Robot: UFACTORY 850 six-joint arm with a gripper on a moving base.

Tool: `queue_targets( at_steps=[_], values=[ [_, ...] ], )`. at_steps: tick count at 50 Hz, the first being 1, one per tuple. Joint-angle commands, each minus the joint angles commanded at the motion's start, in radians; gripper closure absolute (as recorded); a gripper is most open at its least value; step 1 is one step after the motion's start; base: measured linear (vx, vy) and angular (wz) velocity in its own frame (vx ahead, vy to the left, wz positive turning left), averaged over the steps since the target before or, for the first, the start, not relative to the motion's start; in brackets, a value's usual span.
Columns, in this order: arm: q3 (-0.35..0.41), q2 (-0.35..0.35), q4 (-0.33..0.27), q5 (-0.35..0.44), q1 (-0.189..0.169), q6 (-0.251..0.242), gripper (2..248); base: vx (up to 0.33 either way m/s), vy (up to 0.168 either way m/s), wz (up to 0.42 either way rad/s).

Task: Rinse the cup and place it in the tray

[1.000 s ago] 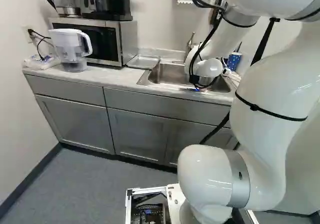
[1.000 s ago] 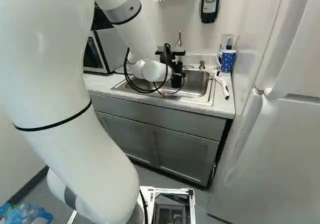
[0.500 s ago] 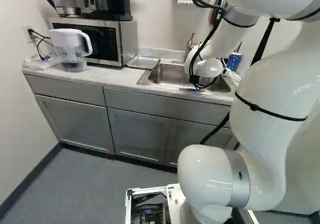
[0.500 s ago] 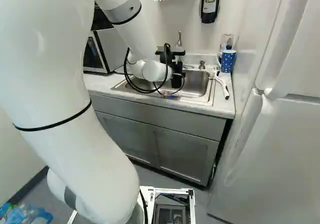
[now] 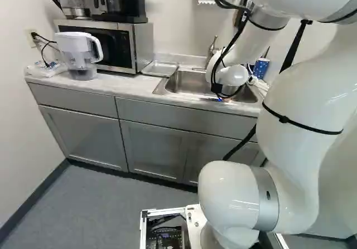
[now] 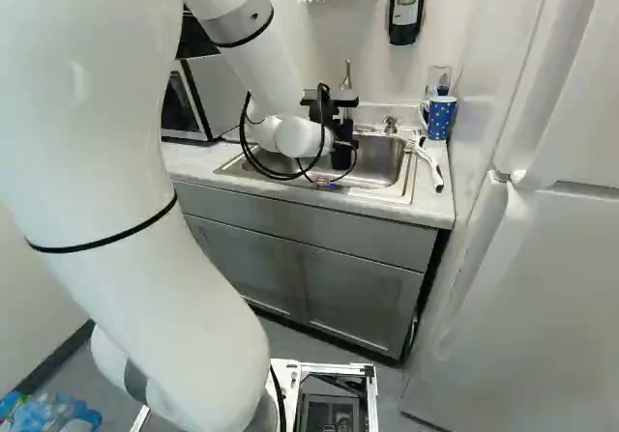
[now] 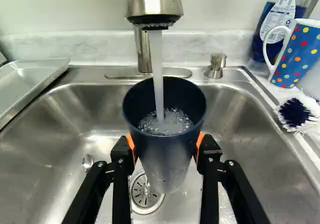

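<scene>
Cup point(image 7: 167, 159) is under the tap point(image 7: 154, 3), gripper point(image 6: 343, 152) out over the sink point(image 7: 65, 114). Fingers point(image 7: 212, 151) are closed on it from two sides, orange pads point(image 7: 200, 143) against the wall. Mouth faces up, stream point(image 7: 157, 58) running straight in, bubbly water inside. Drain strainer point(image 7: 145, 196) shows just past the cup's lower part; can't tell if the cup bottom touches the sink. Tray point(image 5: 160, 68) sits on the bench point(image 5: 131, 84), between microwave point(image 5: 106, 43) and sink, cup well apart from it. Pitcher point(image 5: 83, 54) stands in front of the microwave. Other side of the sink: dotted mug point(image 7: 300, 53) upright in the back corner, blue-liquid bottle point(image 7: 277, 21) right behind it, brush point(image 7: 296, 113) near the mug, its bristle head by the sink rim.
</scene>
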Motion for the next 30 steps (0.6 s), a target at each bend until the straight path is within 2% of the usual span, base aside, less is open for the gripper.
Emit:
queue_targets(
  at_steps=[30],
  values=[
    [0.0,0.0,0.0,0.0,0.0,0.0,125,0.0,0.0,0.0]
  ],
)
